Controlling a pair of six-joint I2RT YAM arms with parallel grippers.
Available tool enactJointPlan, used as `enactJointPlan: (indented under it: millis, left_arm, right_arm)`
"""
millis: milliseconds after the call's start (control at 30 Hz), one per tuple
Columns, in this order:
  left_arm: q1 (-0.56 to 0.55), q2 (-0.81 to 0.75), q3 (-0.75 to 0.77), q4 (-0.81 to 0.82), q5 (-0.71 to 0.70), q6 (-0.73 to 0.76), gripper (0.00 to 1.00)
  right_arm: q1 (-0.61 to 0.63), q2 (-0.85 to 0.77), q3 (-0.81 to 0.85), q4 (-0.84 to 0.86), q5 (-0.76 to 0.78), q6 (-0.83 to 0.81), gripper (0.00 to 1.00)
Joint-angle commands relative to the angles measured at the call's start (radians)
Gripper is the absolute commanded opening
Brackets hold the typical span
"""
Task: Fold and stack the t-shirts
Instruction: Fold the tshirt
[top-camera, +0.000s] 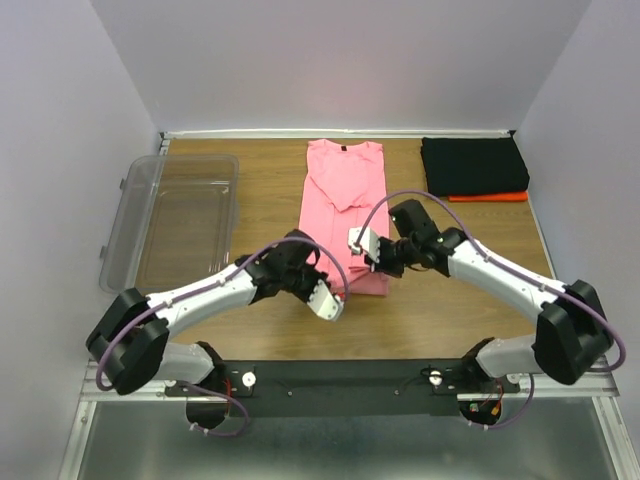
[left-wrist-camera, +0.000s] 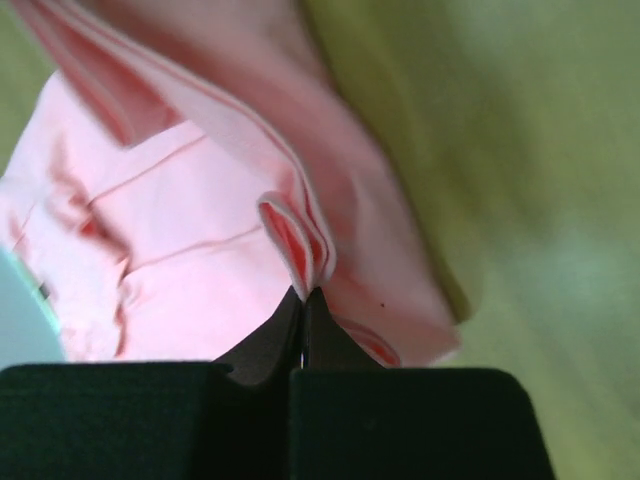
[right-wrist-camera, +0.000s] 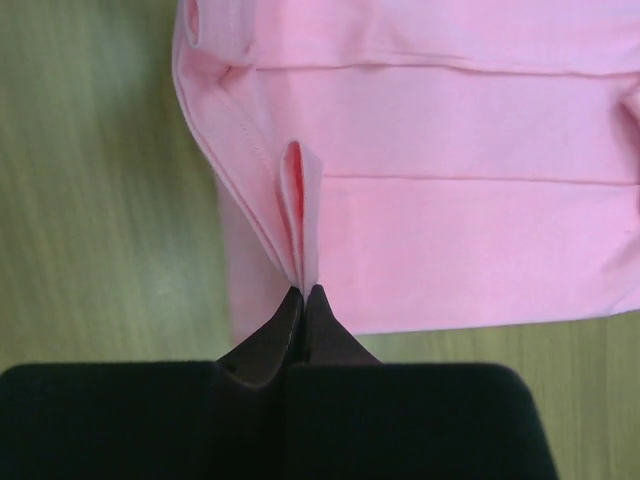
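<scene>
The pink t-shirt (top-camera: 345, 190) lies folded into a long narrow strip down the middle of the table, collar at the far end. My left gripper (top-camera: 335, 290) is shut on a pinch of its near left hem (left-wrist-camera: 300, 240). My right gripper (top-camera: 378, 262) is shut on a pinch of its near right hem (right-wrist-camera: 298, 215). Both hold the near end slightly lifted. The black t-shirt (top-camera: 473, 165) lies folded at the far right on top of the orange-red t-shirt (top-camera: 490, 197), of which only a thin near edge shows.
A clear plastic tub (top-camera: 170, 215) stands at the left of the wooden table (top-camera: 270, 200). Purple walls close in the back and both sides. The two arms reach inward from the near edge and meet over the shirt's near end.
</scene>
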Motion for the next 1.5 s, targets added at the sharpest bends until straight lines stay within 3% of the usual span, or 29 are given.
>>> enactJointPlan:
  millis: [0, 233, 567, 933, 1467]
  left_arm:
    - [0.106, 0.104, 0.103, 0.009, 0.029, 0.088, 0.00]
    - [0.258, 0.336, 0.363, 0.035, 0.058, 0.118, 0.00]
    - [0.321, 0.555, 0.630, 0.081, 0.079, 0.105, 0.00]
    - [0.352, 0.669, 0.715, 0.111, 0.075, 0.088, 0.00]
    - [0.364, 0.716, 0.746, 0.137, 0.076, 0.070, 0.00]
  right_arm:
    - [-0.106, 0.098, 0.123, -0.040, -0.068, -0.028, 0.01]
    - [-0.214, 0.310, 0.321, -0.046, -0.110, -0.019, 0.01]
    - [-0.275, 0.490, 0.523, -0.046, -0.087, 0.029, 0.01]
    - [-0.311, 0.620, 0.678, -0.046, -0.033, 0.080, 0.00]
    - [-0.314, 0.691, 0.747, -0.046, -0.013, 0.101, 0.01]
